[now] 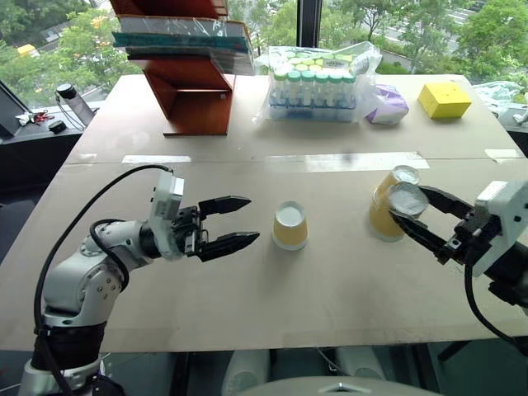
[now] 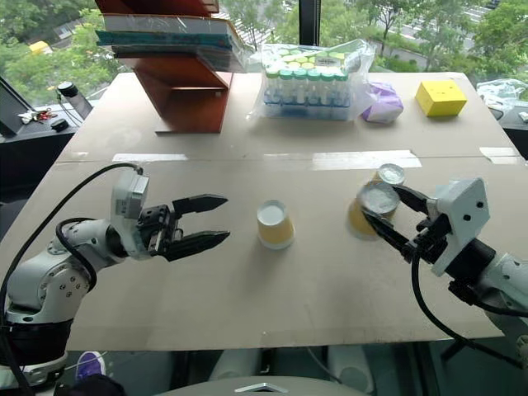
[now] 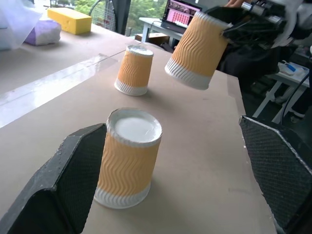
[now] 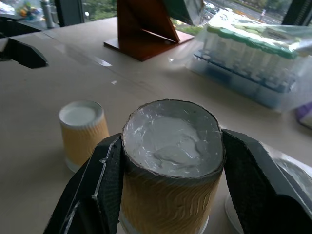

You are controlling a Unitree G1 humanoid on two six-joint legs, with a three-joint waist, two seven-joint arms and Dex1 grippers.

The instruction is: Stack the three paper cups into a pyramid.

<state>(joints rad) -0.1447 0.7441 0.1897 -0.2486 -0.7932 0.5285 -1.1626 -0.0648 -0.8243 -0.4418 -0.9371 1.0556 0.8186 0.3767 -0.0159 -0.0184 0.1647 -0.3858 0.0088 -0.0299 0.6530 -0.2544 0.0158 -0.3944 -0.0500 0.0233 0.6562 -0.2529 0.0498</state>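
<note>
Clearly tilted, gripped cup (image 1: 388, 213) shows base-up.

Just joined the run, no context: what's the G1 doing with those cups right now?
The right gripper is shut on one paper cup, upside down, tilted and lifted clear of the table. A second cup stands upside down just behind it. The third cup stands inverted mid-table, in front of the open left gripper, untouched. No pyramid yet.
</note>
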